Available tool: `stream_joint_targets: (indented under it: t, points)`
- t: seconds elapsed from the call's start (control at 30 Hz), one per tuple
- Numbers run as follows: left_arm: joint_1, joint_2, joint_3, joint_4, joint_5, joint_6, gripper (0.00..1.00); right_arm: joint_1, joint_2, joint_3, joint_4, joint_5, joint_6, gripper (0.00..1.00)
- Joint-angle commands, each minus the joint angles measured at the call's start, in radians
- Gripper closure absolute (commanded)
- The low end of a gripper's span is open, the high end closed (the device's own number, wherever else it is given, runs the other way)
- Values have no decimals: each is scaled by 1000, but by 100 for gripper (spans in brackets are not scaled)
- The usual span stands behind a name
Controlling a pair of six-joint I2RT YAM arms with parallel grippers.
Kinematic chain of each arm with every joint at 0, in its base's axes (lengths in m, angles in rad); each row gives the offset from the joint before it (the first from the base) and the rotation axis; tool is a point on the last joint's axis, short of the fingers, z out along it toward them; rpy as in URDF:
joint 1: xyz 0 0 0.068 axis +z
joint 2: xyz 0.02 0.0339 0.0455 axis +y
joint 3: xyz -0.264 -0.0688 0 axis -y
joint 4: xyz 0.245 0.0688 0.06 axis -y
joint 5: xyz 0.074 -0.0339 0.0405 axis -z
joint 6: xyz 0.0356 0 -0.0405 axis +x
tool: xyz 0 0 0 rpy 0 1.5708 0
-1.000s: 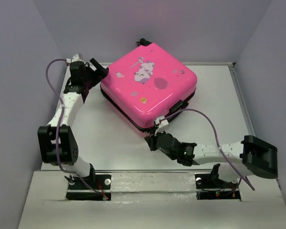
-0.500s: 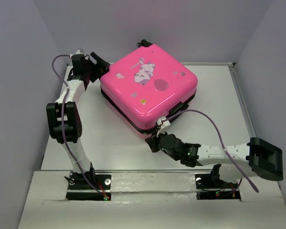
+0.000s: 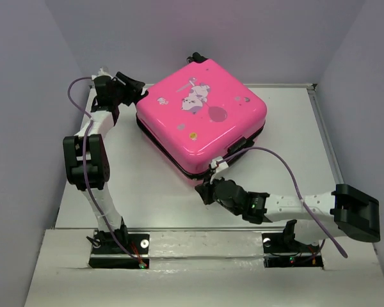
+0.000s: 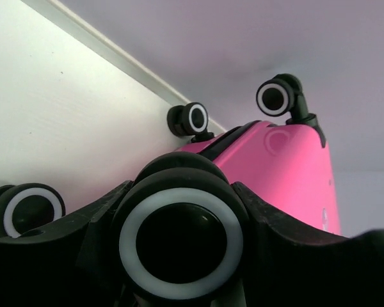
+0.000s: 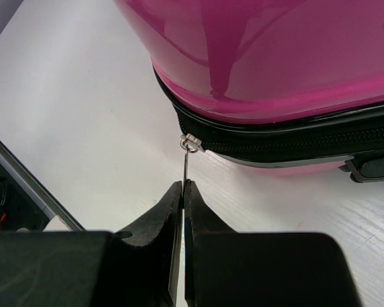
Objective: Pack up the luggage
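Note:
The hot-pink luggage (image 3: 201, 121) lies flat and closed on the white table, its printed shell facing up. My left gripper (image 3: 133, 86) is at its back-left corner. In the left wrist view, a black wheel with a white ring (image 4: 181, 240) sits between the two fingers, which press on both its sides (image 4: 181, 187). My right gripper (image 3: 208, 190) is at the near corner of the luggage (image 5: 275, 57). It is shut on the thin metal zipper pull (image 5: 186, 167), which hangs from the slider on the black zipper band.
Other wheels (image 4: 191, 119) (image 4: 278, 96) stick out from the luggage's back end near the rear wall. A raised rim (image 3: 323, 128) runs along the table's right side. Purple cables loop from both arms.
The left arm has swung its elbow up and reached in to the luggage's back-left corner, and its jaws have narrowed onto the wheel. The right gripper keeps its hold on the zipper pull.

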Motion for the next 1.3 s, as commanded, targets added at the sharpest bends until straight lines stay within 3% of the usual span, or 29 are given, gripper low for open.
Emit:
stream_joint_targets:
  t: [0.0,0.2,0.37,0.47,0.63,0.67,0.73,0.8,0.9,0.97,1.17,1.27]
  points:
    - [-7,-82,-110,247,39,-89,94,51,3,22,-52,-88,2,93]
    - [53,-292,-365,344,-54,-75,94,51,-18,51,-70,-56,-30,93]
    - [54,-596,-621,367,-125,-100,94,51,-34,153,-140,-2,-102,93]
    - [53,-827,-850,314,-181,-61,94,6,-55,189,-154,-5,-143,93]
    - [53,-1189,-1037,148,-228,23,94,-21,-127,183,-162,-28,-163,93]
    - [53,-1229,-1081,128,-221,22,94,-21,-124,178,-158,-97,-157,93]
    - [50,-1346,-1130,65,-190,22,94,19,-63,164,-88,-190,-139,93]
    - [50,-1442,-1149,-10,-197,25,94,109,59,173,-59,-185,-122,93]
    - [50,-1494,-1147,-74,-248,43,94,145,150,181,-36,-148,-87,93]
    - [51,-1466,-1118,-82,-286,63,94,145,120,152,-26,-110,-64,93]
    - [53,-1230,-958,31,-293,20,94,10,-240,20,-99,-160,-108,93]
    - [53,-1132,-894,50,-313,9,94,-61,-308,9,-165,-247,-123,93]
